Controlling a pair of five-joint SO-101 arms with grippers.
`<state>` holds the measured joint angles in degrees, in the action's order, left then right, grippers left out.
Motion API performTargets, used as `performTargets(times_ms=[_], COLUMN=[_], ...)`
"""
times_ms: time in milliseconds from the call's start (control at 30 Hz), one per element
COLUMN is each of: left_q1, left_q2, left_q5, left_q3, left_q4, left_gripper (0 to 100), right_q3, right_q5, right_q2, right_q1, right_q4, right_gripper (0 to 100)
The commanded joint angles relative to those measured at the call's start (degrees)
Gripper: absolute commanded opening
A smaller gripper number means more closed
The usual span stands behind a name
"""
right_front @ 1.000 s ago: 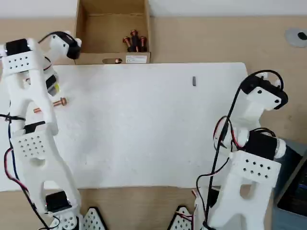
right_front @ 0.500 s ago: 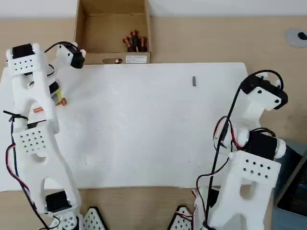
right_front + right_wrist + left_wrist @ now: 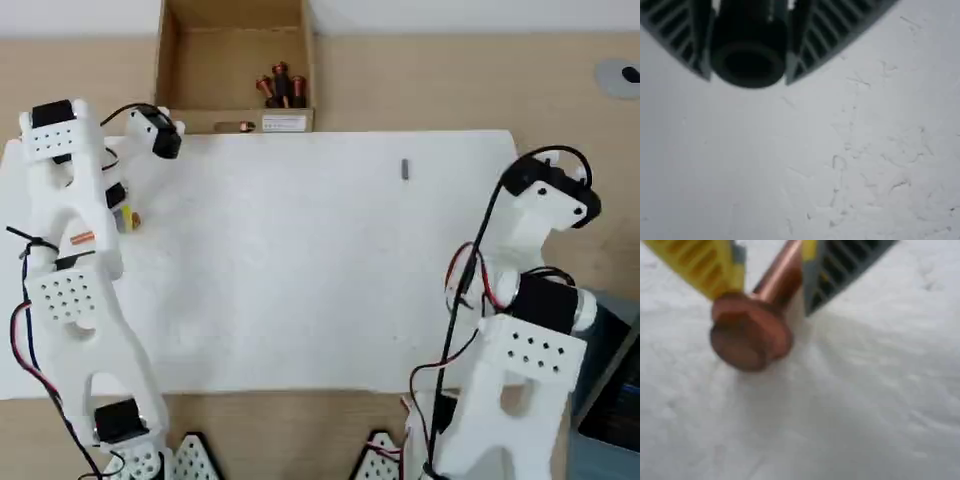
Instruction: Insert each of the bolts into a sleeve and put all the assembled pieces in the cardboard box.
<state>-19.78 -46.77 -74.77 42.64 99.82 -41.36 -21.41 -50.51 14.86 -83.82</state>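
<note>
A copper bolt (image 3: 752, 330) sits between the yellow and grey fingers of my left gripper (image 3: 774, 272), which is open around its shank just above the white mat. From above, the bolt (image 3: 83, 238) pokes out from under the left arm near the mat's left edge. My right gripper (image 3: 747, 35) is shut on a black sleeve (image 3: 747, 62), whose open end faces the camera, low over the mat. The cardboard box (image 3: 180, 122) stands at the back with several assembled pieces (image 3: 281, 88) in its right front corner.
Another copper bolt (image 3: 238, 127) lies along the box's front wall. A small dark sleeve (image 3: 405, 169) rests on the white mat (image 3: 300, 270) at the back right. The right arm (image 3: 530, 215) stands at the mat's right edge.
The left arm has shifted right and toward the front over the bolt, and its fingers are now around it; the bolt has moved slightly with it. The right arm has kept still.
</note>
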Motion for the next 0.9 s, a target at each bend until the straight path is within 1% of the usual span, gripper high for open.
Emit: performTargets(times_ms=[0, 333, 467, 567, 700, 867], left_q1=[-0.1, -0.1, 0.0, -0.1, -0.4, 0.5], left_q2=[1.3, -7.2, -7.4, -7.3, -4.6, 4.4], left_q5=[-0.5, 0.0, 0.1, 1.8, 4.9, 9.8], left_q3=[0.0, 0.0, 0.0, 0.4, 2.7, 2.4], left_q4=[0.5, 0.5, 0.5, 0.5, 0.6, 0.6], left_gripper=[9, 8, 0, 0, 0, 1], right_q3=[0.0, 0.0, 0.3, 1.2, 5.8, 12.3], right_q5=[0.2, 0.2, 0.2, 0.2, 0.3, 0.4], right_q2=[-1.4, -1.4, -1.4, -1.4, -1.4, -1.4], right_q1=[0.4, 0.4, 0.4, 0.4, -0.1, -4.4], right_q4=[0.4, 0.4, 0.4, 0.4, 0.5, -0.6], right_gripper=[0.9, 0.9, 0.9, 0.9, 0.9, 0.9])
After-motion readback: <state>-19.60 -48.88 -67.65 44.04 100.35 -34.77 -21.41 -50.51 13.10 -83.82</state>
